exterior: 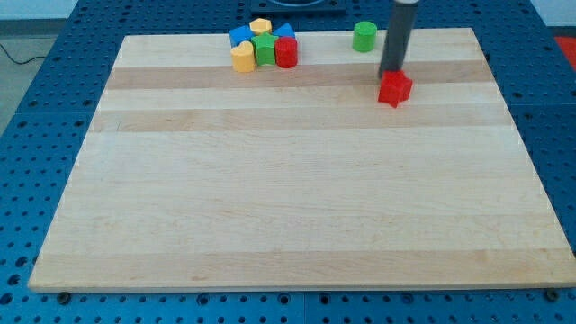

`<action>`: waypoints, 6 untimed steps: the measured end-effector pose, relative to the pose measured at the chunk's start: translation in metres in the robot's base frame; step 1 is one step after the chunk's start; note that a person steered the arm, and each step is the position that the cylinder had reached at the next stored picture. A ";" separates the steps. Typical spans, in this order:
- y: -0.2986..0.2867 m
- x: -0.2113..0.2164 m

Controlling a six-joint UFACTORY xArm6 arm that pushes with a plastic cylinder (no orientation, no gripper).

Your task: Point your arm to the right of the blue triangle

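The blue triangle (285,31) sits at the view's top in a tight cluster, behind a red block (286,52). The cluster also holds a blue block (239,36), a yellow hexagon (261,26), a green block (265,49) and a yellow block (242,57). My rod comes down from the view's top right. My tip (391,74) is low over the table just behind a red cube (394,88), partly hidden by it. The tip is well to the right of the blue triangle and a little lower in the view.
A green cylinder (364,37) stands at the view's top, left of my rod and between it and the cluster. The wooden board (288,198) lies on a blue perforated table (54,108).
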State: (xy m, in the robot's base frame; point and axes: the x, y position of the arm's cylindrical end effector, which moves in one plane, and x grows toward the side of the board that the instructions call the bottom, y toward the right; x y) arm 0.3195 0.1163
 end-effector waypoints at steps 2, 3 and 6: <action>-0.042 0.032; -0.061 0.000; -0.106 -0.088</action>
